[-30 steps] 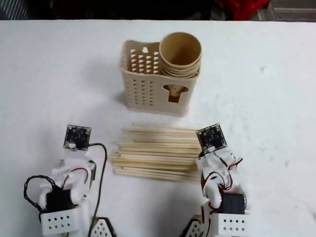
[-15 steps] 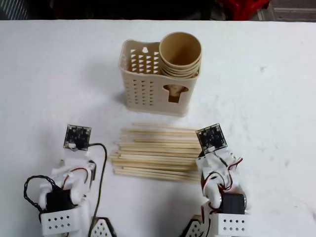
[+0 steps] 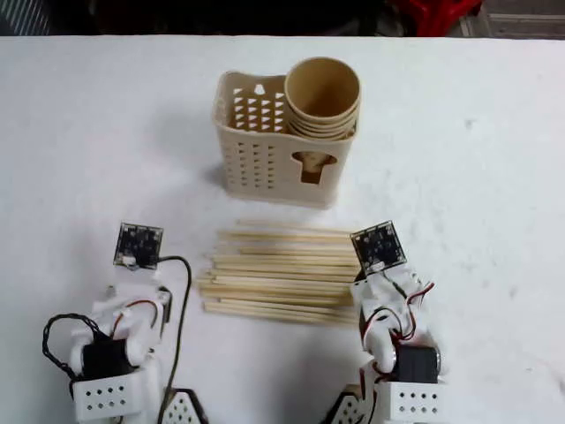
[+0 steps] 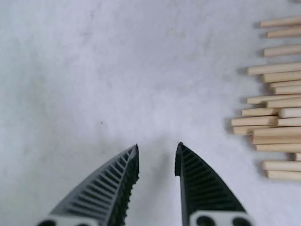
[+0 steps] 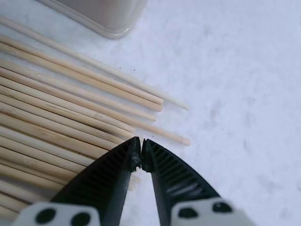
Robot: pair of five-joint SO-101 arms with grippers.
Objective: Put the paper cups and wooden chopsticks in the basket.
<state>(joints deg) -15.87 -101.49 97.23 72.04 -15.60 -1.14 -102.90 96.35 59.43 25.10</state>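
Note:
A cream perforated basket (image 3: 265, 155) stands at the table's middle back, with a stack of paper cups (image 3: 322, 95) inside its right end. Several wooden chopsticks (image 3: 281, 274) lie in a flat pile in front of it, between the two arms. My left gripper (image 4: 156, 157) hangs over bare white table beside the chopstick ends (image 4: 273, 108), its fingers a little apart with nothing between them. My right gripper (image 5: 141, 150) is shut, tips touching, just above the other end of the chopsticks (image 5: 70, 113). A corner of the basket (image 5: 106, 16) lies beyond them.
The white table (image 3: 459, 177) stretches out on both sides of the basket. Both arm bases (image 3: 115, 362) sit at the front edge, with a black cable (image 3: 181, 300) looping beside the left one.

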